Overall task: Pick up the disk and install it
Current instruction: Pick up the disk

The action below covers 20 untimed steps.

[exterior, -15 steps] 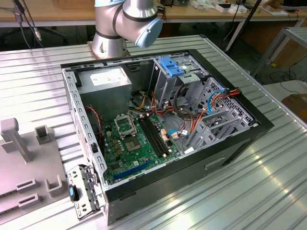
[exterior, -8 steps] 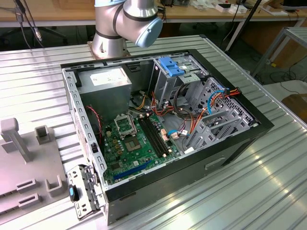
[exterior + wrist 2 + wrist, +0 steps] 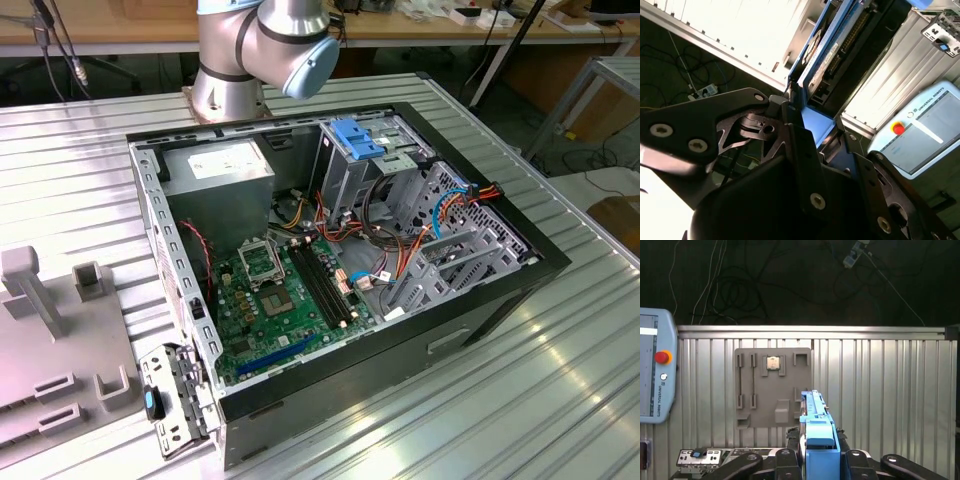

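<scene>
The disk (image 3: 816, 420) is clamped edge-on in the hand (image 3: 817, 442), with its blue rail visible in both wrist views and the ribbed table (image 3: 880, 390) behind it. In the exterior view, the open PC case (image 3: 340, 250) sits mid-frame.

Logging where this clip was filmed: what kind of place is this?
Probably a robotics lab bench: an open PC case, a robot arm mounted behind it, and a teach pendant lying nearby.
</scene>
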Each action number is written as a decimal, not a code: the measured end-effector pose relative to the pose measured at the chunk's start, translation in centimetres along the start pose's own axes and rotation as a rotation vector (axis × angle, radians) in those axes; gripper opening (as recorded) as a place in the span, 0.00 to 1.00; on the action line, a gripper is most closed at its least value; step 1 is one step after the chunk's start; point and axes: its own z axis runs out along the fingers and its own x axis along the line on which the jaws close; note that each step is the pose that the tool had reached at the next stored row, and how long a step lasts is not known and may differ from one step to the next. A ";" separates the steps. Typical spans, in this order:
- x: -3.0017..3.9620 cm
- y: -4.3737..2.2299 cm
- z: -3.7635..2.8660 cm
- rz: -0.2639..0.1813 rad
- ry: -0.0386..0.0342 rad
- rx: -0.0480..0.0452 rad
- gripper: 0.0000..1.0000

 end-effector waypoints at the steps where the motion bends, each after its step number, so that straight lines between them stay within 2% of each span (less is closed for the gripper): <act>1: 0.01 -0.11 0.00 0.000 0.0000 -0.0001 0.37; 4: 0.00 -0.44 0.02 0.000 0.0000 0.0000 0.37; 6: 0.00 -1.10 0.05 0.000 0.0000 -0.0001 0.37; 12: 0.00 -2.25 0.11 0.000 0.0000 0.0000 0.37; 17: 0.00 -2.88 0.15 0.000 0.0000 0.0000 0.37; 20: 0.00 -3.65 0.17 0.000 0.0000 0.0000 0.37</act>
